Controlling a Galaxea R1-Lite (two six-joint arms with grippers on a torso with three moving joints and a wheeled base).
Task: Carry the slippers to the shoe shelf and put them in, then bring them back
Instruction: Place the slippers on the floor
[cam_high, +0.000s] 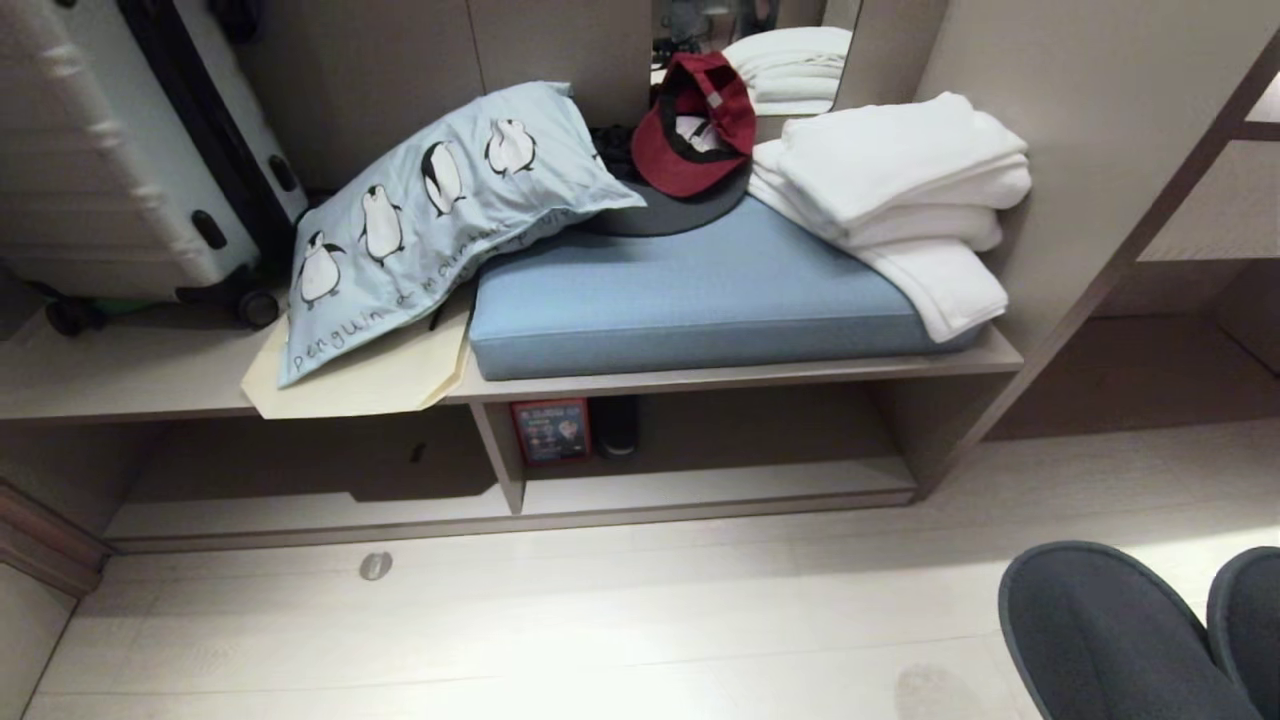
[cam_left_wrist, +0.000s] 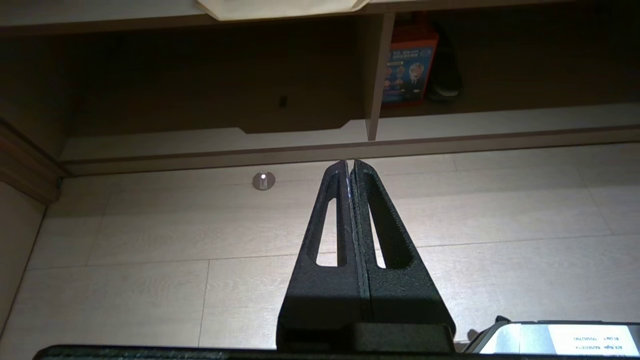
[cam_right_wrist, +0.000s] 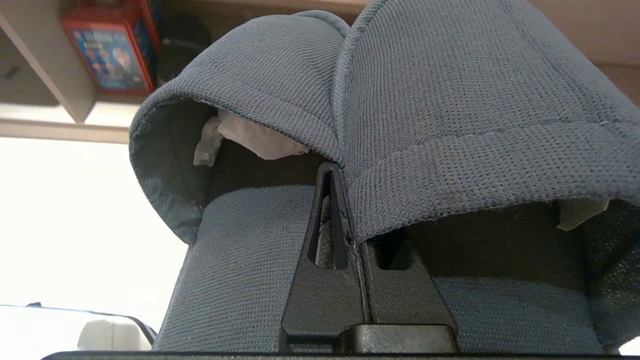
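The slippers (cam_high: 1100, 630) are cut off at the frame's corner.

red box (cam_high: 550, 430) in right cubby, left apparently open

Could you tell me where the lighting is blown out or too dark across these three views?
Right wrist view: the floor beside the grey-blue fabric slippers is washed out white. Left wrist view: the low wood-laminate shoe shelf lies in deep shadow. Head view: even light, soft shadows in the cubbies.
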